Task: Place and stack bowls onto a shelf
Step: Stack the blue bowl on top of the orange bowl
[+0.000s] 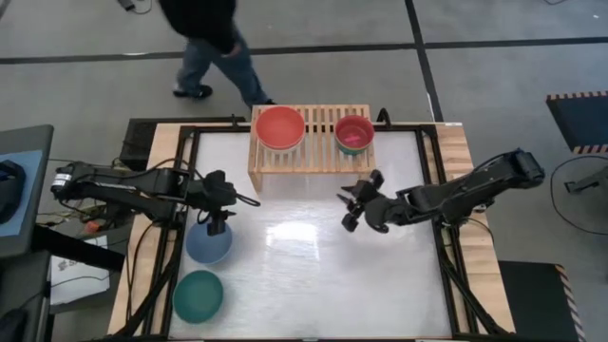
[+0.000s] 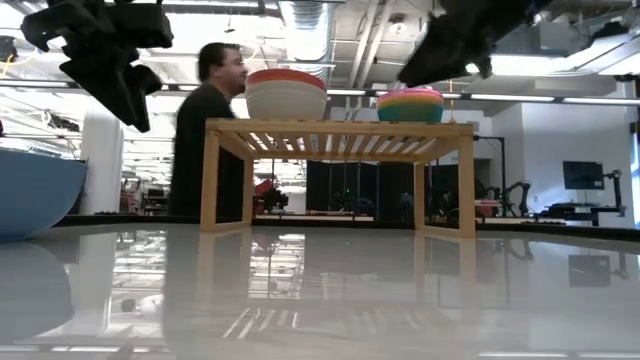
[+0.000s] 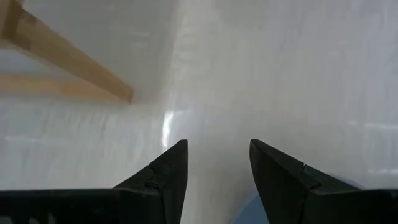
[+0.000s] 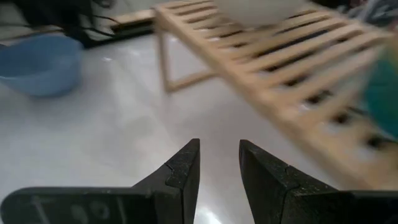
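The white bench (image 1: 313,256) is sitting in a big open room, and a person (image 1: 214,43) is walking by on the floor behind it. At the far side of the bench the wooden shelf (image 1: 312,163) is standing on its two side legs.

Two piles of bowls are already sitting on top of the shelf. On one end a red bowl (image 1: 279,127) is resting in a cream bowl (image 2: 286,103). On the other end the small bowls are nesting together, with the pink bowl (image 1: 354,132) on top. From the side, yellow and green rims are peeking out under it, so that pile looks done as far as I can tell.

Two big bowls are still waiting on the bench, near the left edge. The blue bowl (image 1: 208,242) is lying closer to the shelf, and the teal bowl (image 1: 198,295) is lying just beside it, nearer the front.

The left end effector (image 1: 220,220) is hanging just over the blue bowl with its fingers spread apart and nothing in them. I think it is getting ready to grab that bowl. The right end effector (image 1: 355,204) is hovering in front of the shelf, partly open and carrying nothing.

So most of the job is looking finished, with two bowls left to stack.
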Action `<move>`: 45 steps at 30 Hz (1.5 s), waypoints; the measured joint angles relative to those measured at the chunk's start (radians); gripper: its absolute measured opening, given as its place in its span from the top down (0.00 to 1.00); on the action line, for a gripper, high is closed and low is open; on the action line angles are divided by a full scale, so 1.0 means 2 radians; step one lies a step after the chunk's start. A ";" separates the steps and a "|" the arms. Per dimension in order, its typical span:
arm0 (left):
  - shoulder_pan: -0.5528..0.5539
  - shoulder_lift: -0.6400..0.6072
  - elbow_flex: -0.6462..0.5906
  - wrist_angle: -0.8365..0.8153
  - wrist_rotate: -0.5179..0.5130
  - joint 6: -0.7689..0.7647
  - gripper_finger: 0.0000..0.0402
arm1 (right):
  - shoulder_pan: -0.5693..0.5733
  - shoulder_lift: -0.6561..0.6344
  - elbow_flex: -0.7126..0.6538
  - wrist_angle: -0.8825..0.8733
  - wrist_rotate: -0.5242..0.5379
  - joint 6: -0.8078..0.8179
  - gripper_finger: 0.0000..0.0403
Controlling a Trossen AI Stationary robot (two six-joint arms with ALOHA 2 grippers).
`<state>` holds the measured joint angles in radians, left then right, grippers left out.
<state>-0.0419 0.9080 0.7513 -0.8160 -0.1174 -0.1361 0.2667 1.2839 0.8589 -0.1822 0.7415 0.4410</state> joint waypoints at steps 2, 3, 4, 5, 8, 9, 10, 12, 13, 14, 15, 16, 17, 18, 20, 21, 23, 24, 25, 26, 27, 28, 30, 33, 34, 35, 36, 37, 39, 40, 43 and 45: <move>0.000 0.002 0.000 -0.003 0.000 -0.002 0.61 | -0.001 0.025 0.000 0.050 -0.027 -0.004 0.66; 0.000 0.002 0.000 -0.009 0.000 -0.003 0.61 | -0.003 0.038 0.000 0.078 -0.042 -0.013 0.66; 0.000 0.001 0.000 -0.013 0.000 -0.006 0.61 | -0.004 0.051 0.000 0.102 -0.056 -0.026 0.66; 0.000 0.002 0.000 -0.015 -0.001 -0.010 0.61 | -0.004 0.065 0.000 0.128 -0.069 -0.039 0.66; 0.001 0.005 0.000 -0.028 -0.005 -0.013 0.61 | -0.007 0.104 0.012 0.202 -0.105 -0.077 0.66; 0.001 0.006 0.000 -0.032 -0.005 -0.013 0.61 | -0.007 0.114 0.018 0.215 -0.115 -0.089 0.66; 0.001 0.007 0.000 -0.039 0.000 -0.013 0.61 | -0.007 0.126 0.026 0.225 -0.123 -0.104 0.66; 0.001 0.011 0.000 -0.055 0.014 -0.013 0.61 | -0.009 0.152 0.047 0.241 -0.144 -0.138 0.66; 0.001 0.013 0.000 -0.061 0.021 -0.013 0.61 | -0.010 0.164 0.057 0.240 -0.157 -0.157 0.66; 0.001 0.014 0.000 -0.067 0.026 -0.013 0.61 | -0.013 0.177 0.070 0.239 -0.175 -0.178 0.66; 0.001 0.014 0.000 -0.073 0.029 -0.013 0.61 | -0.016 0.190 0.083 0.242 -0.196 -0.200 0.66; 0.001 0.015 0.000 -0.076 0.028 -0.013 0.61 | -0.020 0.206 0.097 0.244 -0.214 -0.223 0.66; 0.001 0.014 0.000 -0.077 0.027 -0.014 0.61 | -0.024 0.221 0.110 0.241 -0.231 -0.243 0.66; 0.001 0.014 0.000 -0.076 0.026 -0.015 0.61 | -0.029 0.234 0.123 0.240 -0.247 -0.265 0.66; 0.001 0.014 0.000 -0.077 0.026 -0.016 0.61 | -0.039 0.262 0.154 0.243 -0.275 -0.308 0.66; 0.001 0.014 0.000 -0.077 0.026 -0.017 0.61 | -0.044 0.274 0.168 0.243 -0.288 -0.330 0.66; 0.001 0.014 0.000 -0.077 0.022 -0.025 0.61 | -0.055 0.301 0.200 0.238 -0.320 -0.367 0.66; 0.001 0.014 0.000 -0.077 0.015 -0.031 0.61 | -0.059 0.312 0.216 0.232 -0.336 -0.381 0.66; 0.001 0.014 0.000 -0.078 0.004 -0.040 0.61 | -0.064 0.326 0.234 0.227 -0.351 -0.392 0.66; 0.001 0.014 0.000 -0.080 -0.008 -0.049 0.61 | -0.067 0.338 0.254 0.224 -0.365 -0.400 0.66; 0.001 0.013 0.000 -0.083 -0.022 -0.059 0.61 | -0.070 0.349 0.272 0.225 -0.373 -0.406 0.66; 0.001 0.013 0.000 -0.088 -0.037 -0.070 0.61 | -0.074 0.363 0.290 0.227 -0.374 -0.407 0.66; 0.001 0.011 0.001 -0.098 -0.062 -0.093 0.61 | -0.079 0.392 0.326 0.229 -0.377 -0.409 0.66; 0.001 0.011 0.008 -0.126 -0.072 -0.115 0.61 | -0.082 0.435 0.372 0.223 -0.389 -0.422 0.66; 0.001 0.011 0.011 -0.135 -0.074 -0.124 0.61 | -0.081 0.449 0.386 0.222 -0.396 -0.426 0.66; 0.001 0.010 0.015 -0.145 -0.076 -0.132 0.61 | -0.081 0.459 0.398 0.220 -0.402 -0.430 0.66; 0.001 0.010 0.019 -0.155 -0.076 -0.140 0.61 | -0.080 0.471 0.410 0.220 -0.410 -0.432 0.66; 0.001 0.010 0.023 -0.164 -0.076 -0.146 0.61 | -0.079 0.481 0.421 0.223 -0.418 -0.433 0.66; 0.001 0.010 0.028 -0.180 -0.076 -0.157 0.61 | -0.079 0.499 0.441 0.216 -0.437 -0.442 0.66; 0.001 0.010 0.030 -0.186 -0.076 -0.160 0.61 | -0.079 0.511 0.454 0.218 -0.448 -0.451 0.66; 0.001 0.010 0.033 -0.195 -0.072 -0.161 0.61 | -0.077 0.544 0.496 0.207 -0.466 -0.477 0.65; 0.001 0.010 0.033 -0.195 -0.062 -0.160 0.61 | -0.074 0.569 0.531 0.197 -0.468 -0.499 0.63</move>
<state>-0.0402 0.9287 0.8181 -1.2068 -0.2411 -0.4561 0.1179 2.4223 1.9210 0.2121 -0.1938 -0.5576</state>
